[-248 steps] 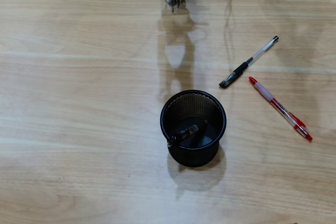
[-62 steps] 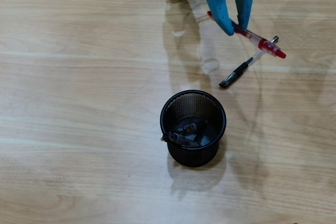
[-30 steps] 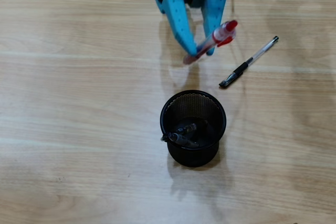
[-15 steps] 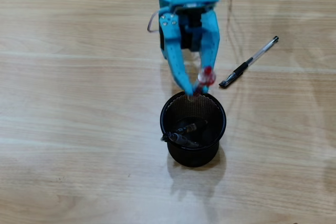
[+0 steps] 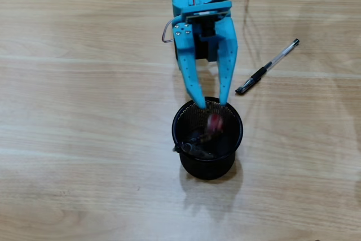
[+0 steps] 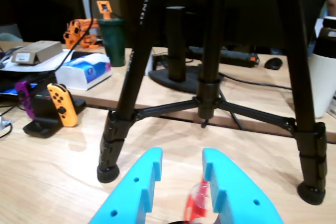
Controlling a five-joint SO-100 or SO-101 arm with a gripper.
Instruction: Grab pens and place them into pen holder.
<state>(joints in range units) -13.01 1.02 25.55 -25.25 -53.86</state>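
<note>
Hovering right over the cup's far rim, the blue gripper (image 5: 211, 104) has its fingers spread, gripping nothing. Blurred red pen (image 5: 215, 123) sits inside the black mesh pen holder (image 5: 231, 156), beside dark pens (image 5: 194, 146) at the bottom. One clear-and-black pen (image 5: 267, 66) lies out on the wooden table (image 5: 84, 111), off to the right in the overhead view.

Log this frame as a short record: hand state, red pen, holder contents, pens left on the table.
hand: open, fingertips over the far rim of the pen holder, holding nothing
red pen: blurred, inside the holder's mouth just below the fingertips, apparently dropping in; also seen between the fingers in the wrist view
holder contents: dark pens lying at the bottom; exact count unclear
pens on table: one clear-and-black pen, to the right of the hand in the overhead view
</note>
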